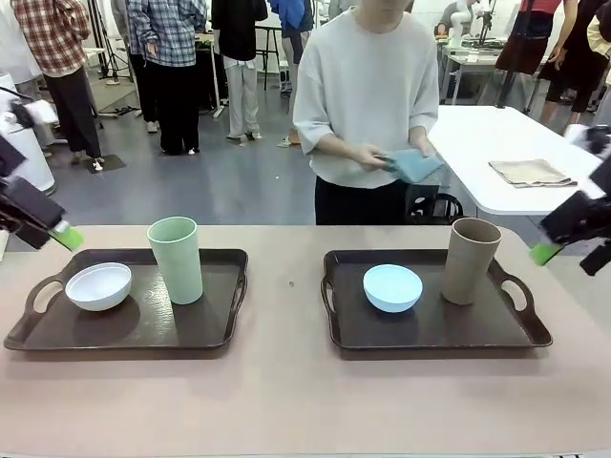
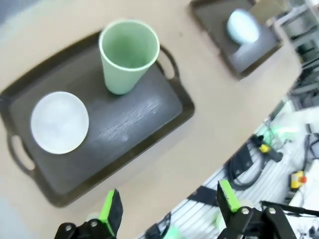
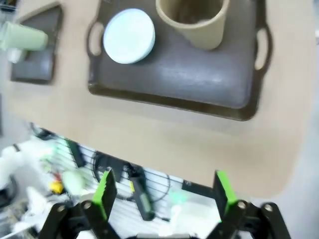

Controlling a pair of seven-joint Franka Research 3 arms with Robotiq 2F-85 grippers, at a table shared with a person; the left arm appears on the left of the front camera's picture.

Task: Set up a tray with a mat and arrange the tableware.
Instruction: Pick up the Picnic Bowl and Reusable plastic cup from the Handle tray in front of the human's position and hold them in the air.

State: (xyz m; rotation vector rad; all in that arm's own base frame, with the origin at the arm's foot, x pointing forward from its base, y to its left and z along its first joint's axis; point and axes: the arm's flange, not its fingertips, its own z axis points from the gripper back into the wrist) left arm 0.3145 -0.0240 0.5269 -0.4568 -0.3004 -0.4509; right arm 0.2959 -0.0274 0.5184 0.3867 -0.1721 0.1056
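Observation:
Two dark brown trays lie side by side on the tan table. The left tray (image 1: 143, 324) (image 2: 134, 124) carries a white bowl (image 1: 98, 286) (image 2: 60, 122) and a pale green cup (image 1: 176, 260) (image 2: 128, 55). On the right tray (image 1: 430, 329) (image 3: 199, 82) stand a light blue bowl (image 1: 392, 287) (image 3: 129, 36) and a tan cup (image 1: 471, 260) (image 3: 192, 20). At the far side a person holds a blue mat (image 1: 415, 164) in both hands. My left gripper (image 1: 65, 235) (image 2: 168, 204) hovers open above the table's left end, my right gripper (image 1: 546, 252) (image 3: 164, 191) open above its right end; both hold nothing.
A grey-beige cloth (image 1: 531, 173) lies on a white table (image 1: 477, 143) behind the person's side. Bare tabletop runs between the trays and along the front edge. Cables and floor equipment (image 2: 259, 149) show past the table's edge in the wrist views. Other people stand far back.

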